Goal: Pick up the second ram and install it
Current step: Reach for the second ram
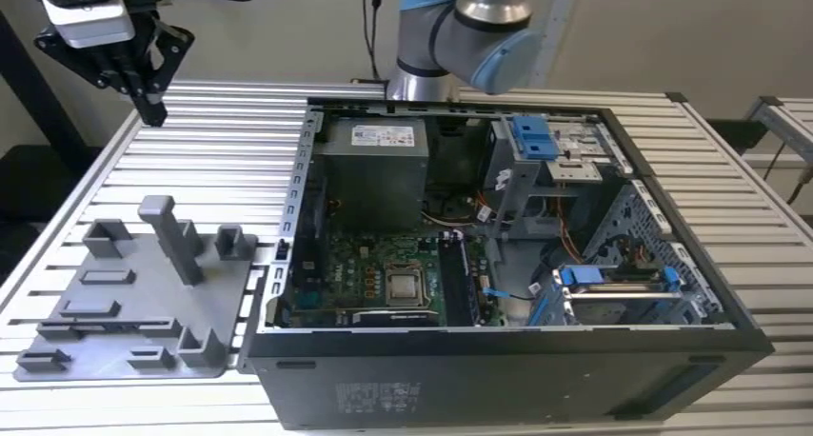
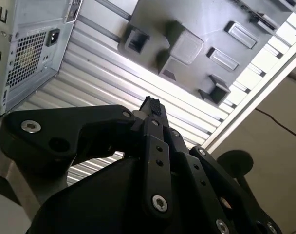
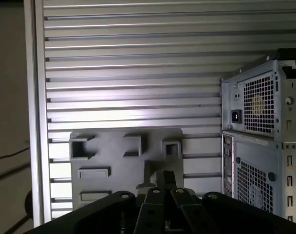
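The robot arm (image 1: 464, 36) rises behind an open computer case (image 1: 508, 384) on a slatted metal counter (image 1: 228, 131). Its claw (image 1: 152, 110) hangs high at the exterior view's left, pointing down, well apart from a gray tray (image 1: 152, 288) below. In the second wrist view the claw's fingertips (image 2: 150, 105) are pressed together with nothing visibly between them. The second ram (image 1: 114, 323) appears as a thin dark strip lying in the tray, near its front edge.
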### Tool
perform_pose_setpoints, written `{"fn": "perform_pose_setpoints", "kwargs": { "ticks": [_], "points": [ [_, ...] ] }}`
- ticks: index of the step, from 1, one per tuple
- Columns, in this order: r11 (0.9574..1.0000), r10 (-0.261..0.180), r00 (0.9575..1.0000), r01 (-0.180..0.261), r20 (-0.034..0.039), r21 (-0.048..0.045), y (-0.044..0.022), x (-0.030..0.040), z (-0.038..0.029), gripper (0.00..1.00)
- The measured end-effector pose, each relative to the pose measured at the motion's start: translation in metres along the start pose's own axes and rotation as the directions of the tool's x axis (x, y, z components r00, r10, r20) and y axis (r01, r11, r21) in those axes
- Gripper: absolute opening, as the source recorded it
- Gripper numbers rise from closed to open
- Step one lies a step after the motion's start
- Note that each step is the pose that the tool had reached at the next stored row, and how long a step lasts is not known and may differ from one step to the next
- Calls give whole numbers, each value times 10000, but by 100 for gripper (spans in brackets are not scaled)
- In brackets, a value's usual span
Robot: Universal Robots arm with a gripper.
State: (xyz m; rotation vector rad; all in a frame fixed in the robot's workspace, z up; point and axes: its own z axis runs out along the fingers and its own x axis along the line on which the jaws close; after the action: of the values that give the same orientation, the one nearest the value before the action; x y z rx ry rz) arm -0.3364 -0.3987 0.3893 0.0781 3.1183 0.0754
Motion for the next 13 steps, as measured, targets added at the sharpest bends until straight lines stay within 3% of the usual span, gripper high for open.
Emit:
{"fn": "perform_pose_setpoints", "kwargs": {
  "ticks": [13],
  "points": [
    [10000, -21, 10000, 21, -1, -1, -25, 500, -9, 11]
  ]
}}
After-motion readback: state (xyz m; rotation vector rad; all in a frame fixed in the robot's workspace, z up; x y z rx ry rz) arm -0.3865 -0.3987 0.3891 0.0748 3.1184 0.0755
